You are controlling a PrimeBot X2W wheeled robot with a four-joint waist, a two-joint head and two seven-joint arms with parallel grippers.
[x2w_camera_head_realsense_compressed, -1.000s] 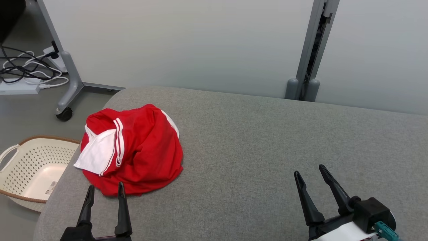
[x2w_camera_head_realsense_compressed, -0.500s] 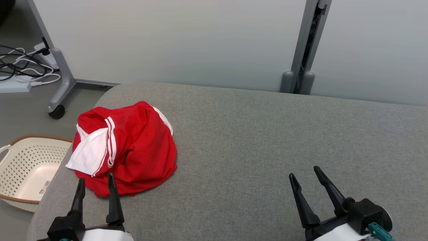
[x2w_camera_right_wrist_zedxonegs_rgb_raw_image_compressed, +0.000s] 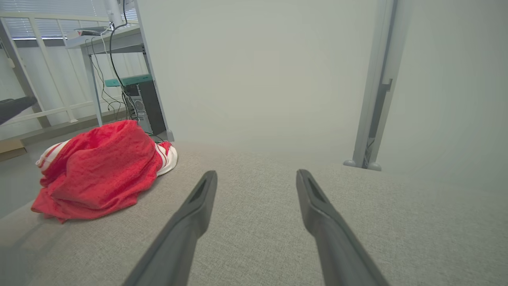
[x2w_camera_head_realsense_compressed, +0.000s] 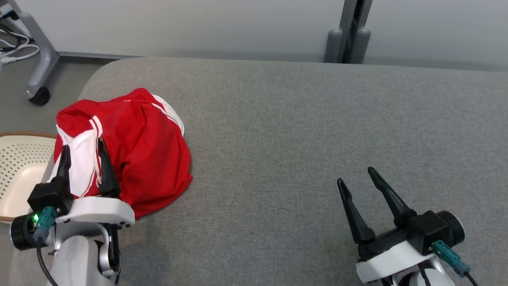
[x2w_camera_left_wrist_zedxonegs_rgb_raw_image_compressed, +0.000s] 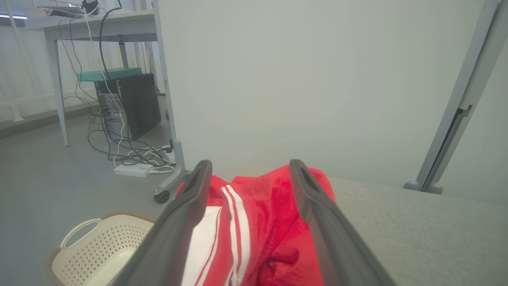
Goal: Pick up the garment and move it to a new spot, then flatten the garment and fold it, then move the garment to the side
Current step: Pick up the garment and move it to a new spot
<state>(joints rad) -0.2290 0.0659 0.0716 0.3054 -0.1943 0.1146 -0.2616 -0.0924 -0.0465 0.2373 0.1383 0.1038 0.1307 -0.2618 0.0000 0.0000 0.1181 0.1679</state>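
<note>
Garment: a red sports piece [x2w_camera_head_realsense_compressed: 147, 147] bunched in a soft mound at the left end of the tabletop [x2w_camera_head_realsense_compressed: 301, 131], near its rounded corner.
Left pincer [x2w_camera_head_realsense_compressed: 83, 146]: spread wide over the mound's near side, straddling the white panel and stripes. It pinches nothing, and I can't tell if it touches the cloth.
Right pincer [x2w_camera_head_realsense_compressed: 355, 175]: spread and empty over bare tabletop, well apart from the garment.
Step in hand: the first pick-up, I'd say.
Doing it well: sink the fingers deep enough to catch a thick fold, close near the striped seam, and lift clear before carrying it toward the open middle. Loose cloth could slide off the edge.
Cloth: thin, limp knit with rounded folds and white trim.
Tabletop: grey woven fabric that looks padded.
Basket [x2w_camera_head_realsense_compressed: 20, 167]: cream perforated plastic with a brown rim, on the floor beside that edge.
</note>
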